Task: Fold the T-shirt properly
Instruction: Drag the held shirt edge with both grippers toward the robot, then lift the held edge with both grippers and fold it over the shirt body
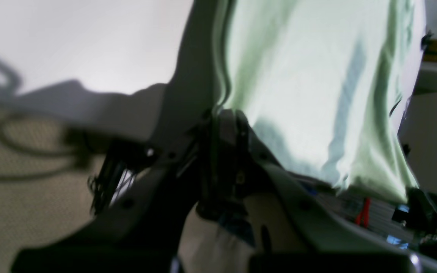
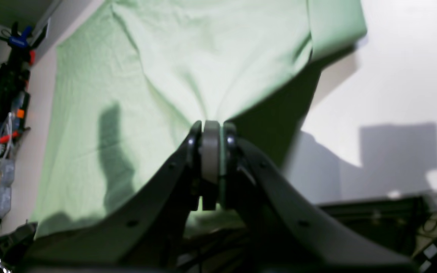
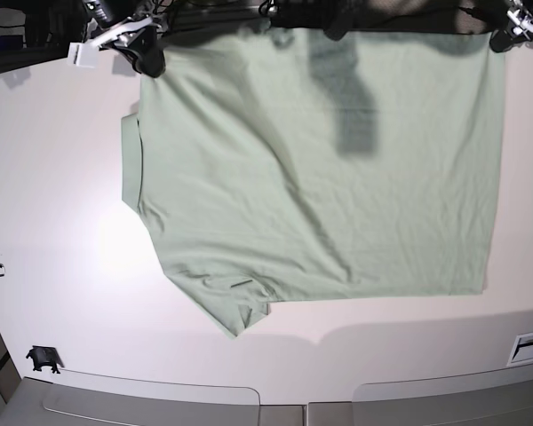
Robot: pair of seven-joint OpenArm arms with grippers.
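Pinching the thin pale mint-green T-shirt (image 3: 338,177) along the frame's top edge, both the right gripper (image 2: 211,131) and the left gripper (image 1: 226,113) should lift evenly.

Base view: evenly bright; a glare patch on the surface (image 3: 115,244) at 9 o'clock; the 12 o'clock edge is dark.
Shadows: a soft arm shadow lies on the shirt (image 3: 338,177) toward 12 o'clock; a broad, faint shadow band crosses the surface at 6 o'clock.
Left wrist view: heavily blurred, dim at 6 o'clock, washed out at 11 o'clock.
Right wrist view: the right tool (image 2: 211,151) is dark and soft; hard-edged shadows at 3 o'clock.
Distortion: straight edges bow near the base view's rim.
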